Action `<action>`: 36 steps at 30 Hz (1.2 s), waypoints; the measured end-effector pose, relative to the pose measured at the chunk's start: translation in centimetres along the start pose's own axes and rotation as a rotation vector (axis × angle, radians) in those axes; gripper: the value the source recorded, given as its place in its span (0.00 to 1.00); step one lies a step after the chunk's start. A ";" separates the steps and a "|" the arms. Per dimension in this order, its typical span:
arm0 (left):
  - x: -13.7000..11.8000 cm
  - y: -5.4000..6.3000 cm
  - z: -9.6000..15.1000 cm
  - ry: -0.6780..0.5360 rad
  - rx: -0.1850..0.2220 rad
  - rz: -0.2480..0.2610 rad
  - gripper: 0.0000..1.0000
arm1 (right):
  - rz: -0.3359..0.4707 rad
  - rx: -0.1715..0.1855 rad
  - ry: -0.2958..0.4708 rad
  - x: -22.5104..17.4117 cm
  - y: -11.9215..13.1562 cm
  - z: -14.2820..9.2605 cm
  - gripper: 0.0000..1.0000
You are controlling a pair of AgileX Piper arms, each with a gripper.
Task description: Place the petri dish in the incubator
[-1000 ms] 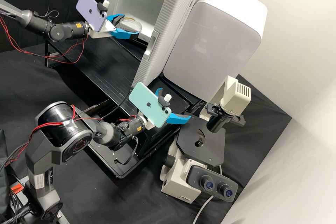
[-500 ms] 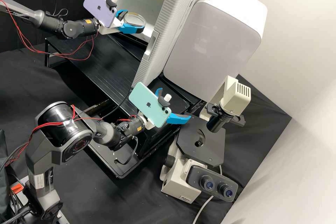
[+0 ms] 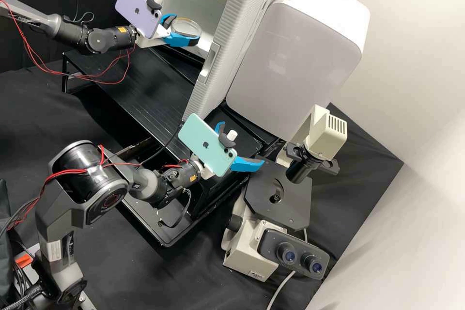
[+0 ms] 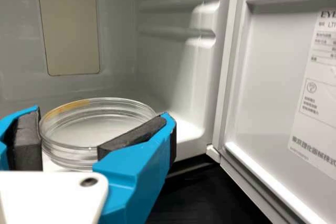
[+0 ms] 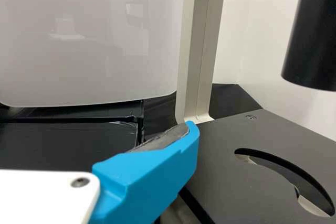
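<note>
the left gripper held the petri dish by its rim between its two blue fingers, grey pads pressed to the glass, level and right at the open front of the incubator, not yet set down as far as could be judged. to do this step well it would likely need to carry the dish straight in, keep it flat, stay clear of the door and under the shelf rails, lower it onto the chamber floor and only then let go. whether the right gripper was open or closed could not be told; it hung by the microscope stage, well apart from the dish. the arms worked over a black ribbed bench on black cloth, with a white wall beside
</note>
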 end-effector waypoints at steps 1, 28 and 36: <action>0.1 0.1 0.1 -0.001 0.007 0.004 0.00 | 0.000 0.000 0.000 0.0 0.0 0.0 1.00; 3.3 -1.6 1.4 0.056 0.115 -0.031 0.00 | 0.000 0.000 0.000 0.0 0.0 0.0 1.00; 4.3 -0.2 -0.2 0.115 0.024 -0.010 0.00 | 0.000 0.000 0.000 0.0 0.0 0.0 1.00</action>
